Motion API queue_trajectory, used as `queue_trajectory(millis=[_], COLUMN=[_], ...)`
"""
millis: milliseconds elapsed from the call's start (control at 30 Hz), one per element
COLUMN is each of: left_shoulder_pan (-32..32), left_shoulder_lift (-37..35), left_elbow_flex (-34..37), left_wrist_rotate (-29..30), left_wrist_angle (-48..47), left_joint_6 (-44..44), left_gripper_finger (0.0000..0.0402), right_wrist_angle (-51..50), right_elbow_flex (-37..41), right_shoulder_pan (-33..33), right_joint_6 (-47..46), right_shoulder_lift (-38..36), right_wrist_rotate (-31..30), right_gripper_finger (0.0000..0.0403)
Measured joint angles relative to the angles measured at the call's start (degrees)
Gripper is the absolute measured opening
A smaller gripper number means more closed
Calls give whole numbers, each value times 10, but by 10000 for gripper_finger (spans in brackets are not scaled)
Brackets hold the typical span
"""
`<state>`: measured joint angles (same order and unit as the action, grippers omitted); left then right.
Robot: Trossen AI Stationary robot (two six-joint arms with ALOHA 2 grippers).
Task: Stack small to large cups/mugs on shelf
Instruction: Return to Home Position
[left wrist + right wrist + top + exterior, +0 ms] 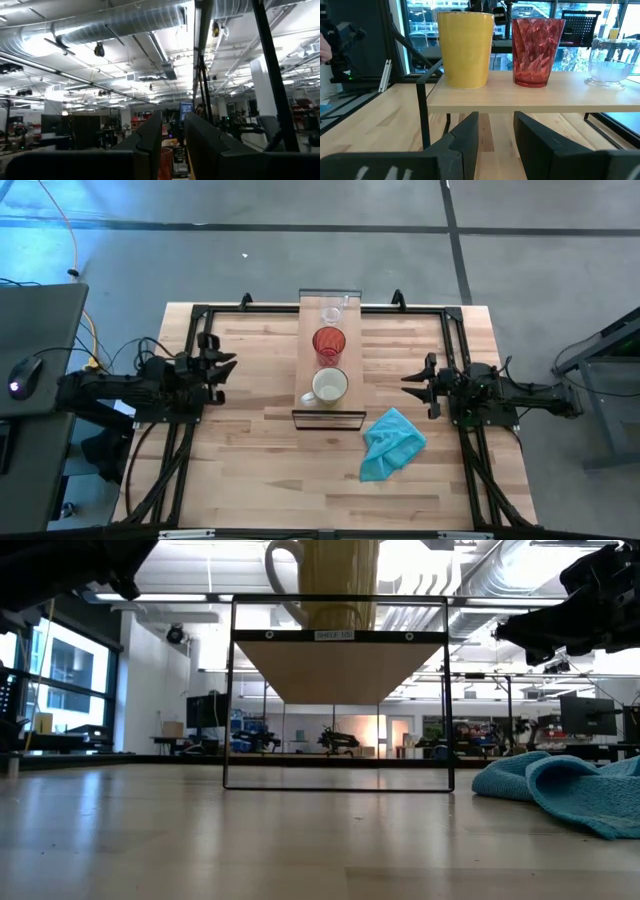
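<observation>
Glass (332, 312), faint from above, red cup (329, 342) and mug (329, 385) lined the shelf (308, 352). Left pincer (228, 367) and right pincer (408, 382) sat slightly spread.

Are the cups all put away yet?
Yes! The glass, red cup and mug stand in a row on the shelf, small to big. The left end effector and right end effector sit open and empty at the sides. Nothing looks left.

Tiny clear glass (331, 313), red translucent cup (329, 342) and cream handled mug (329, 385) are standing upright in a row on a light-wood shelf (352, 350).
</observation>
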<state>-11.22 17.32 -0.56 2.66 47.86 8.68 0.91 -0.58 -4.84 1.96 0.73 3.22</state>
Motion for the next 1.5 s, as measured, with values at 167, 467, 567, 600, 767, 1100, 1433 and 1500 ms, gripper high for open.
queue_trajectory(millis=[167,467,567,600,767,1100,1433,1500], left_shoulder_pan=[0,0,0,0,0,0,0,0], left_shoulder_lift=[-14,-50,-52,-52,-52,-52,-52,-52], left_elbow_flex=[0,0,0,0,0,0,0,0], left_wrist_rotate=[14,60,74,80,90,90,120,134], left_wrist_angle=[4,6,3,3,2,2,19,15], left_joint_6=[-1,-18,-32,-37,-58,-76,-96,-100], left_gripper_finger=[74,74,74,74,74,74,74,74], right_wrist_angle=[0,0,0,0,0,0,0,0], right_elbow_flex=[0,0,0,0,0,0,0,0], right_shoulder_pan=[0,0,0,0,0,0,0,0], right_joint_6=[0,0,0,0,0,0,0,0], right_shoulder_lift=[0,0,0,0,0,0,0,0], right_wrist_rotate=[0,0,0,0,0,0,0,0], right_gripper_finger=[116,116,116,116,116,116,116,116])
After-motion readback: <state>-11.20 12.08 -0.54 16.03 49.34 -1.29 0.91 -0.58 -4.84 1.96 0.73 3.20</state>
